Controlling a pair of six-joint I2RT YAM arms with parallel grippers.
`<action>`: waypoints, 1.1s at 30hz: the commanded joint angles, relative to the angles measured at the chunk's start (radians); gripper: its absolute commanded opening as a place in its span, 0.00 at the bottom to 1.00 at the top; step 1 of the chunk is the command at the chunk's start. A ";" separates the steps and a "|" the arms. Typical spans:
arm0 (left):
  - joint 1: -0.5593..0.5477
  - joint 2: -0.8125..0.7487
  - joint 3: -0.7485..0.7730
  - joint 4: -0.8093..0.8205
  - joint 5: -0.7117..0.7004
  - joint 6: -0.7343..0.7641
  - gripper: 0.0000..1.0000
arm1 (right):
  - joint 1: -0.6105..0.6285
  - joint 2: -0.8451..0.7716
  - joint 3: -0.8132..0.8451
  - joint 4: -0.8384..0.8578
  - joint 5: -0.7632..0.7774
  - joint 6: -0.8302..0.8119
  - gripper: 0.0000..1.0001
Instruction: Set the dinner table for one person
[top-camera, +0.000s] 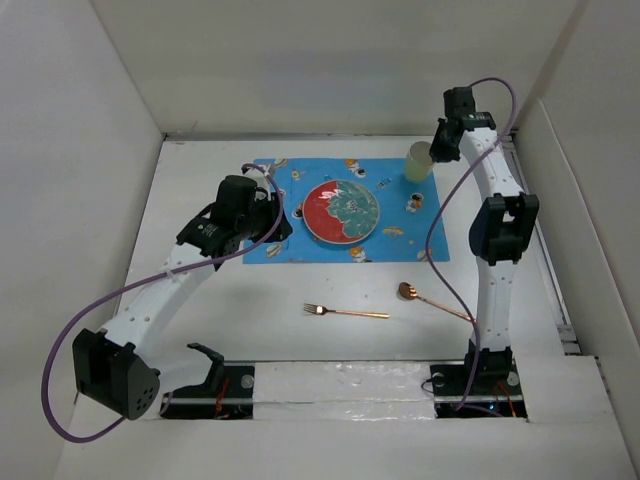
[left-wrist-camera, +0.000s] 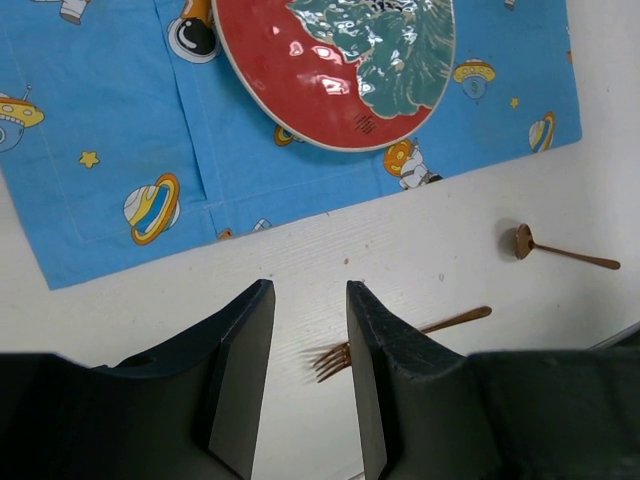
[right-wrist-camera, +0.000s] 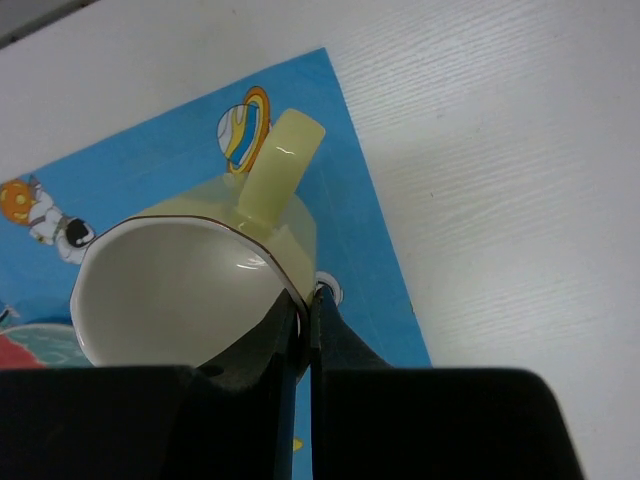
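Note:
On the white dinner table (top-camera: 200, 330) lies a blue space-print placemat (top-camera: 290, 215) with a red and green plate (top-camera: 341, 211) at its middle. A pale yellow mug (top-camera: 418, 161) is at the mat's far right corner. My right gripper (right-wrist-camera: 308, 305) is shut on the mug's (right-wrist-camera: 170, 290) rim, one finger inside and one outside, next to the handle. My left gripper (left-wrist-camera: 308, 290) hangs open and empty over the mat's (left-wrist-camera: 120, 130) left end. A copper fork (top-camera: 345, 312) and a copper spoon (top-camera: 430, 299) lie in front of the mat.
White walls enclose the table on the left, back and right. The right arm's purple cable (top-camera: 440, 250) hangs across the mat's right end. The left arm (top-camera: 170, 280) reaches over the table's left half. The fork's tines (left-wrist-camera: 335, 362) show beside my left gripper's right finger.

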 joint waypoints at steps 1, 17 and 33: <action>0.000 -0.020 0.049 -0.001 -0.037 0.003 0.33 | -0.009 0.015 0.151 -0.043 0.012 -0.018 0.00; 0.000 0.034 0.084 0.010 -0.037 -0.005 0.36 | 0.012 0.005 0.135 0.006 -0.033 -0.021 0.49; 0.000 0.026 0.307 0.052 -0.069 0.014 0.00 | 0.544 -0.991 -1.242 0.586 -0.366 -0.018 0.00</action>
